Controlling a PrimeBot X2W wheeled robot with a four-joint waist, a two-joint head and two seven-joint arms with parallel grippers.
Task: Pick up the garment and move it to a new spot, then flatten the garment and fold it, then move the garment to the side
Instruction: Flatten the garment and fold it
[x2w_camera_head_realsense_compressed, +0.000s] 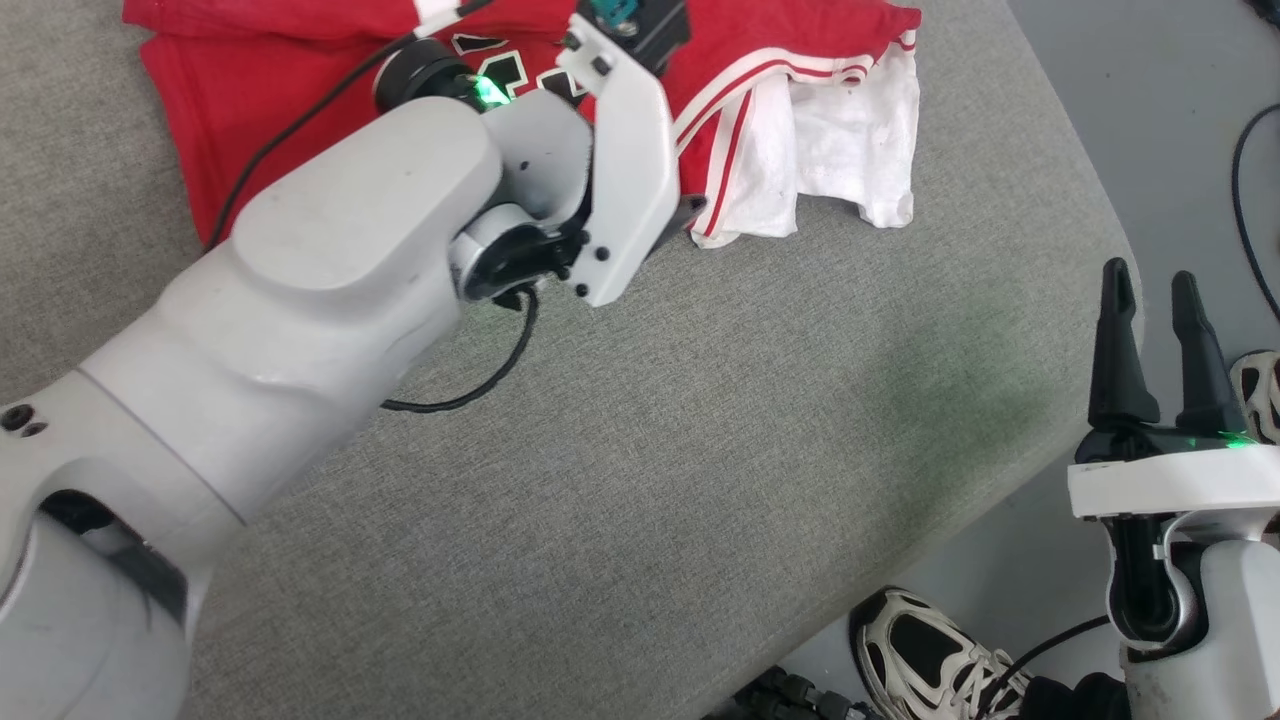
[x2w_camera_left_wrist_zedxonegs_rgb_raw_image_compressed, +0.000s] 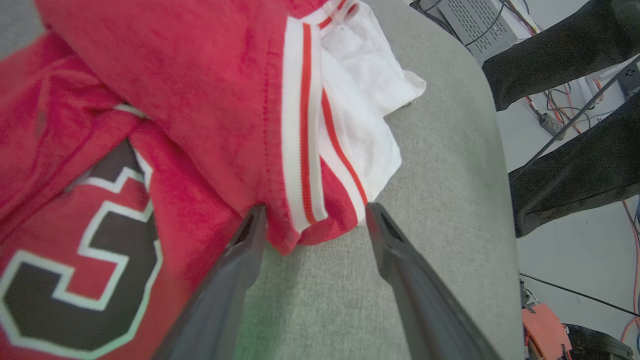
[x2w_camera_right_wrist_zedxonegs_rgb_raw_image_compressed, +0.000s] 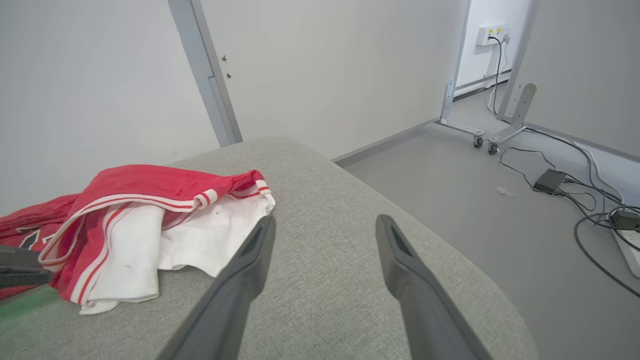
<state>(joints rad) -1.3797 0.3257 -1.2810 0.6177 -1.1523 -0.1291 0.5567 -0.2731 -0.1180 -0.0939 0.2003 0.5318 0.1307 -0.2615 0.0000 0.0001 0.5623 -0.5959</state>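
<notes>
Left gripper (x2w_camera_left_wrist_zedxonegs_rgb_raw_image_compressed: 315, 214) is spread wide, and the folded striped-trim corner of the shirt (x2w_camera_left_wrist_zedxonegs_rgb_raw_image_compressed: 200, 100) sits right between the fingertips, nothing pinched as far as I can see. Right gripper (x2w_camera_head_realsense_compressed: 1150, 272) is wide open too and empty, hanging off the near right edge of the grey cushion (x2w_camera_head_realsense_compressed: 700, 450), with a sneaker (x2w_camera_head_realsense_compressed: 930, 650) on the floor just below. The shirt lies crumpled at the cushion's far end, white sleeve spilling right. Past it, dark trouser legs (x2w_camera_left_wrist_zedxonegs_rgb_raw_image_compressed: 575, 170) stand beside the cushion.
</notes>
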